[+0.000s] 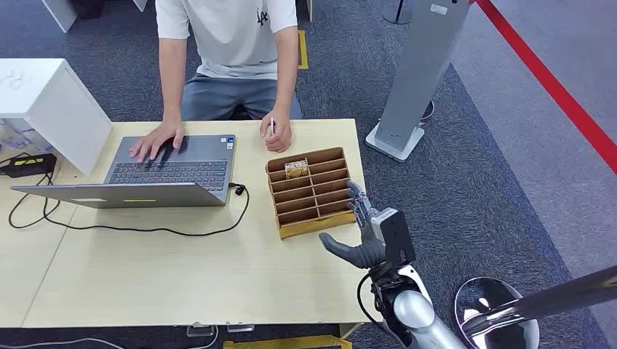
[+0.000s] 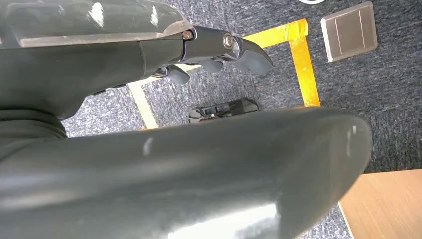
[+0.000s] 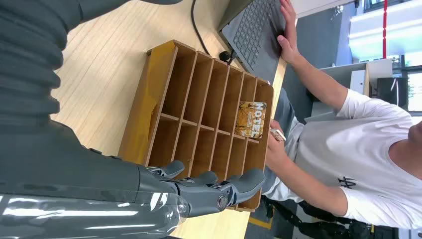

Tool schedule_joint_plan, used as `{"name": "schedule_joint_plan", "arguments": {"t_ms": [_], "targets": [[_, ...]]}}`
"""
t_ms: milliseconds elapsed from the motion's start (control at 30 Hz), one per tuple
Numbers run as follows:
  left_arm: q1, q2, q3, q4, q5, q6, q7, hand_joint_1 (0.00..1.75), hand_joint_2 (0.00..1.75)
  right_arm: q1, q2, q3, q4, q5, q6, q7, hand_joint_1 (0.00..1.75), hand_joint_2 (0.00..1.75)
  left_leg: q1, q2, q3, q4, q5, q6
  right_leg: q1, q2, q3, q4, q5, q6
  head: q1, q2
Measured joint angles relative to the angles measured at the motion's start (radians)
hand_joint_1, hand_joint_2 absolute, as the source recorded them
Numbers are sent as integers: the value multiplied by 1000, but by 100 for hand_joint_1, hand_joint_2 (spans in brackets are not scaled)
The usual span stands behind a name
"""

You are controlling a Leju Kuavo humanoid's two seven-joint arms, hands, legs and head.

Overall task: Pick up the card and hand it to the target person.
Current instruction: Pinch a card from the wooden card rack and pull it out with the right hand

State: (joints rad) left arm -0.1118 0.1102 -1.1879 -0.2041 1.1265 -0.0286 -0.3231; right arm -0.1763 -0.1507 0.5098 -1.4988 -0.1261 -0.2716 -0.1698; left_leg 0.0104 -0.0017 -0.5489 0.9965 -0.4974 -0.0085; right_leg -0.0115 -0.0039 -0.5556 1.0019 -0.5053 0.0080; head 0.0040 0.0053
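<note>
**Card retrieval: hazards at approach**

Card (image 1: 295, 169) stood in a far compartment of the slotted wooden organiser (image 1: 311, 215) on the worktop (image 1: 182, 276); the right hand (image 1: 364, 231) hovered at the organiser's near right edge, fingers spread, holding nothing; the left hand (image 2: 219, 55) hung over the floor, fingers extended, empty. Probable faults: fingers striking the dividers and shifting the organiser; a weak pinch dropping the card; the seated person's hand (image 1: 277, 134), just beyond, being struck.
</note>
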Motion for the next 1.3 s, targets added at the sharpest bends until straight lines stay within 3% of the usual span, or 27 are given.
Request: {"name": "schedule_joint_plan", "arguments": {"t_ms": [500, 567, 600, 667, 733, 800, 933, 1067, 1300], "targets": [[0, 0, 0, -3, 1, 2, 1, 0, 0, -1, 0, -1, 0, -1, 1, -2, 0, 175, 0, 0, 0, 0, 0, 0, 0, 0, 0, 0, 0, 0, 0, 0], [0, 0, 0, -3, 2, 4, 2, 0, 0, -2, 0, -1, 0, 8, -3, -1, 22, 175, 0, 0, 0, 0, 0, 0, 0, 0, 0, 0, 0, 0, 0, 0], [0, 0, 0, -3, 2, 5, 2, 0, 0, -5, 0, 0, 0, 24, -8, 4, 43, 175, 0, 0, 0, 0, 0, 0, 0, 0, 0, 0, 0, 0, 0, 0], [0, 0, 0, -3, 2, 5, 2, 0, 0, -17, 0, 3, 0, 102, -36, 37, 101, 175, 0, 0, 0, 0, 0, 0, 0, 0, 0, 0, 0, 0, 0, 0], [-2, 0, 0, -3, 2, 3, 2, 0, 0, -43, 0, 11, 0, 231, -73, 99, 134, 175, 0, 0, 0, 0, 0, 0, 0, 0, 0, 0, 0, 0, 0, 0], [-4, 0, 0, -3, 1, -3, 0, 0, 0, -82, 0, 22, 0, 393, -92, 178, 134, 175, 0, 0, 0, 0, 0, 0, 0, 0, 0, 0, 0, 0, 0, 0], [-14, 0, 0, -3, -3, -14, 0, 0, 0, -190, 0, 62, 10, 662, -54, 300, 113, 175, 0, 0, 0, 0, 1, 0, 0, 0, 0, 0, 1, 0, 0, 0], [-18, -1, 0, -4, -6, -15, 2, 0, 0, -276, 7, 104, 42, 742, -23, 334, 135, 175, 0, 0, -1, 0, 1, 0, 0, 0, 0, 1, 1, 0, 0, 0], [-27, -2, -1, -7, -19, -15, 9, 0, 0, -402, 35, 194, 169, 881, -1, 376, 131, 175, 0, 0, -1, 0, 1, 0, 0, 0, 0, 1, 1, 0, 0, 0]]}}
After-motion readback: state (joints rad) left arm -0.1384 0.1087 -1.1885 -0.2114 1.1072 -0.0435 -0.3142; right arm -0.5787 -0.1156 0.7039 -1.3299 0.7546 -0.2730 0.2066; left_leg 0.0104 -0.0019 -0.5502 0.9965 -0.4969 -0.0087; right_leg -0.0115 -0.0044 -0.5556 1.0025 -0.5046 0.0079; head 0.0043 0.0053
